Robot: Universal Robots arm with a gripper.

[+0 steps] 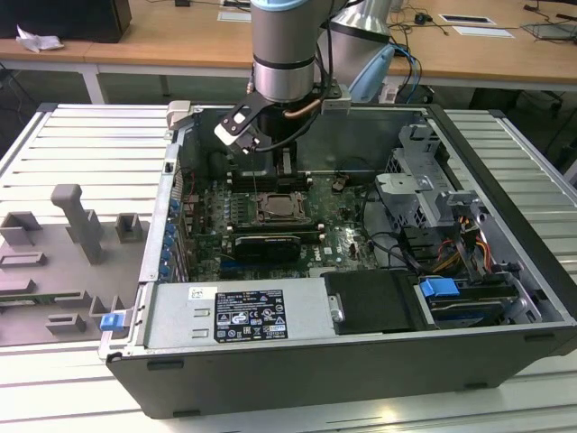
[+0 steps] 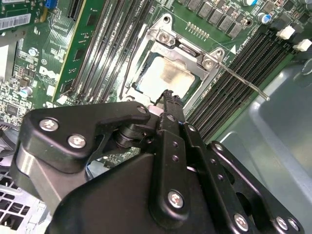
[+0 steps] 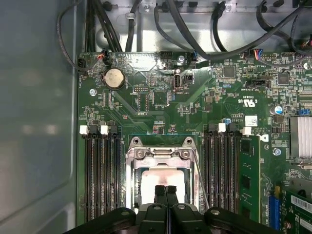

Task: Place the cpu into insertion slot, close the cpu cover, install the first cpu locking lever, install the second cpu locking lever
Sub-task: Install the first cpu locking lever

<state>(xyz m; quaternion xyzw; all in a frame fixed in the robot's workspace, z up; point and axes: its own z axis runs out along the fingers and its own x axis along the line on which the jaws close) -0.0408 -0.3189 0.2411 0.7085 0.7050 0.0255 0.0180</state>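
The jaws are pressed together on nothing, and the gripper (image 3: 165,190) hangs just above the insertion slot (image 1: 278,209). In that slot lies the cpu (image 2: 168,78), with the cpu cover (image 3: 158,153) flat over it. A thin locking lever (image 2: 243,83) juts from the slot's side across the memory slots (image 2: 253,53).

light: bright, even, from overhead
glare: cpu (image 3: 163,183) top washed out in the first wrist view
shadow: case (image 1: 361,370) interior dimmer
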